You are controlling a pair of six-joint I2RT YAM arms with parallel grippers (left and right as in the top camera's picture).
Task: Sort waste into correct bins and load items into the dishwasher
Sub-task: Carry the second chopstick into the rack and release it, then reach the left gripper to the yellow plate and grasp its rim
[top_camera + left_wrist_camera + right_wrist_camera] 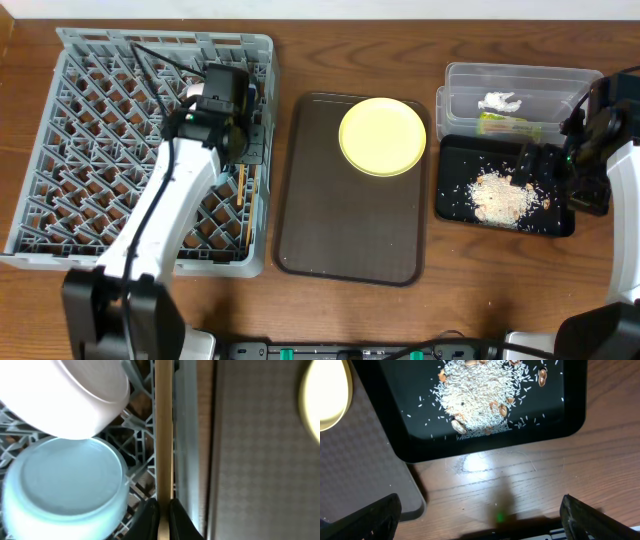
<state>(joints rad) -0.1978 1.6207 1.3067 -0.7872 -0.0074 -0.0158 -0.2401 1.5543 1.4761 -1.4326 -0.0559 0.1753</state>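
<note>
Left gripper point(161, 512) pinching chopsticks point(164, 435) at dish rack point(136, 421) edge | right gripper point(480, 515) spread, black tray point(485, 446) ahead

The tabletop point(520, 475) is varnished wood with a soft sheen (a bright glare sits on it); the black tray point(470, 447) is smooth, glossy plastic. The dish rack point(90, 130) is matt grey plastic, the brown serving tray point(350, 220) finely textured, the chopstick point(163, 435) bare pale wood.

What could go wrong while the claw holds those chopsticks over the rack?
The thin chopsticks pinched in the left claw might slip through the open lattice of the dish rack or fall outside its right edge. The yellow plate lies flat on the brown tray and may be hard to grip.
</note>
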